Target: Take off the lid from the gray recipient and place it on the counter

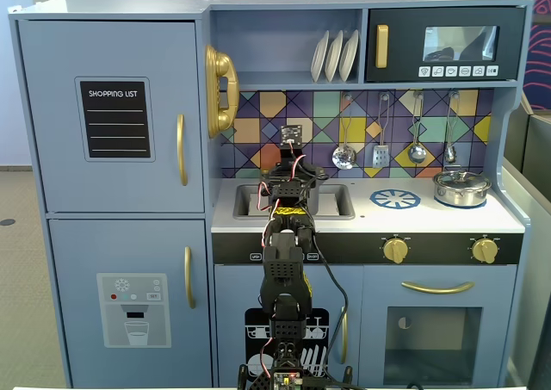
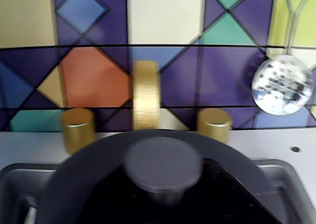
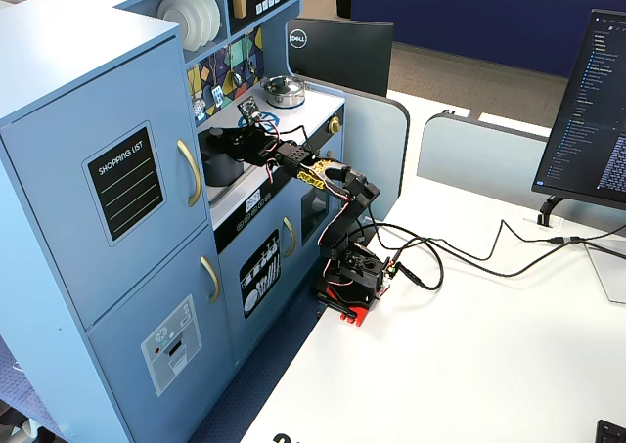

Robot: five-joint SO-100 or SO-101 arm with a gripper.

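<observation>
Lid (image 2: 163,162) fills lower centre of the wrist view, raised over the sink. Pincer state: closed on the lid's knob. Judged next: carry lid right, onto bench (image 1: 379,216).

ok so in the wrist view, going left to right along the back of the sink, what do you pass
Left gold tap knob → gold faucet spout → right gold tap knob → shiny perforated skimmer hanging on the backsplash. The dark gray lid sits nearer the camera, below the spout, so it is left out of the row.
</observation>
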